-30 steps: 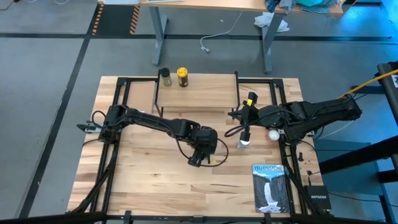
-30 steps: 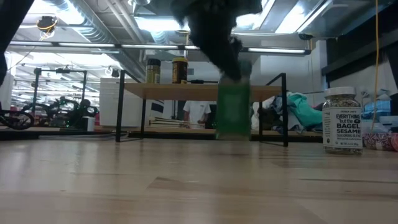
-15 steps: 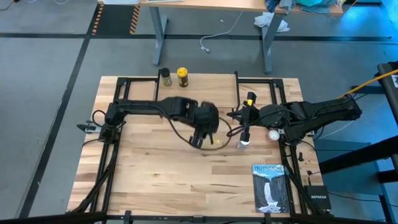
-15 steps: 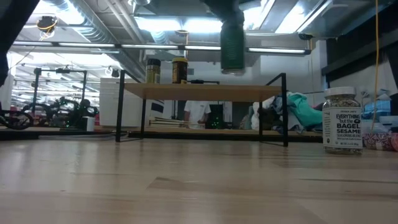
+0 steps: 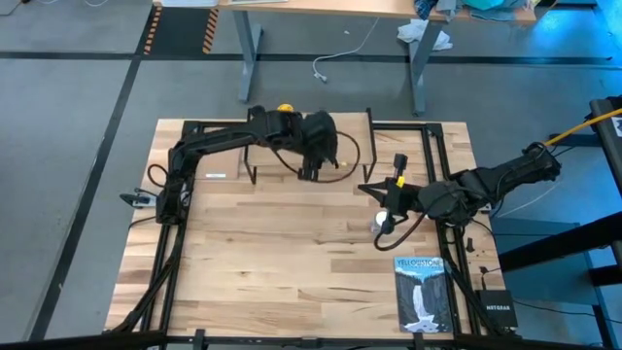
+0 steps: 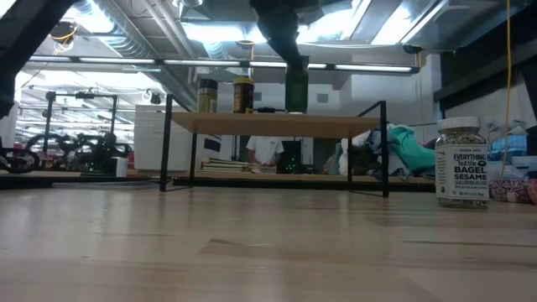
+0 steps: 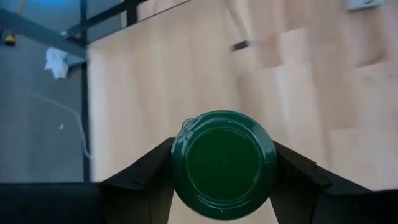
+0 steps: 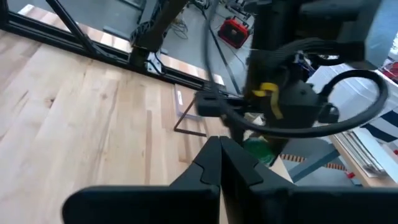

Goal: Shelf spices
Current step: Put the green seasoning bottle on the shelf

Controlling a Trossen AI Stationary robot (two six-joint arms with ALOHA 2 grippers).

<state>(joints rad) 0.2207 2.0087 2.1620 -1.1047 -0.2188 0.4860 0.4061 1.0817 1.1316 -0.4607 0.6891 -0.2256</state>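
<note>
My left gripper (image 5: 316,160) is over the shelf (image 5: 340,136), a light plank on black legs, shut on the green jar (image 6: 295,88). In the low view the jar's base is level with the plank top (image 6: 336,123). The dark-lidded jar (image 6: 206,95) and the amber yellow-lidded jar (image 6: 242,94) stand on their bases at the plank's left end. The clear white-lidded jar (image 5: 381,222) stands on the table (image 5: 272,253); it is labelled bagel sesame (image 6: 461,162). My right gripper (image 5: 367,188) is shut just beyond it, touching nothing. My left gripper pinches the green jar's upper end (image 6: 295,65) between its two fingers (image 7: 152,171), one on each side. It comes from above, pointing down. The jar hangs upright below the fingers with its base at the plank top; whether it rests there I cannot tell.
A blue-and-white book (image 5: 420,292) lies near the table's right near corner. Black frame rails (image 5: 190,175) run along the table's sides. Free plank lies to the right of the green jar. Behind the table there is a desk and room clutter (image 6: 403,147).
My left gripper has carried the green jar from mid-table up and toward the far edge, then down over the shelf, so the jar's base now sits at plank height. My right arm has drawn back a little toward the table's near edge.
</note>
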